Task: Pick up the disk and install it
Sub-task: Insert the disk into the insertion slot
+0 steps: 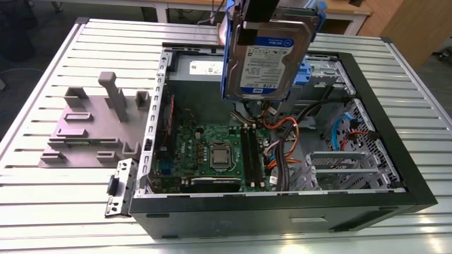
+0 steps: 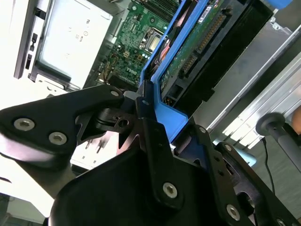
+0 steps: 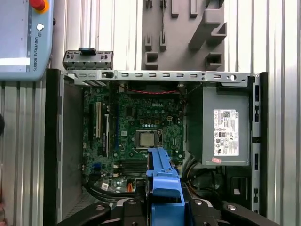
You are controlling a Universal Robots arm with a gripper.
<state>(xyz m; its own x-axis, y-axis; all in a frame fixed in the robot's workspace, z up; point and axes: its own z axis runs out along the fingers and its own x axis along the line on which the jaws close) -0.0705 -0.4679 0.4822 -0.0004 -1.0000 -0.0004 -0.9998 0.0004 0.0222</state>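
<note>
1. In the exterior view, the gripper (image 1: 258, 18) hangs above the open computer case (image 1: 282, 217), which lies on its side on the slatted table (image 1: 42, 211). The disk (image 1: 272, 53) hangs upright from it with its label towards the camera. It is clear of the case and over the far half, above the motherboard (image 1: 211, 153). A grey fixture plate (image 1: 84, 127) sits on the exterior view's left, just beside the case.
2. In the second wrist view, the gripper (image 2: 149, 101) is clamped on the disk (image 2: 197, 42) at its blue side rails (image 2: 164, 113). The connector end points up towards the gripper (image 2: 155, 141), probably so the other end stays free to enter a bay.
3. The first wrist view looks straight down into the case. The disk (image 3: 163, 176) shows edge-on over the near part of the motherboard (image 3: 136, 127), beside the power supply (image 3: 225, 127). By my judgement the disk is lifted but not yet seated.
</note>
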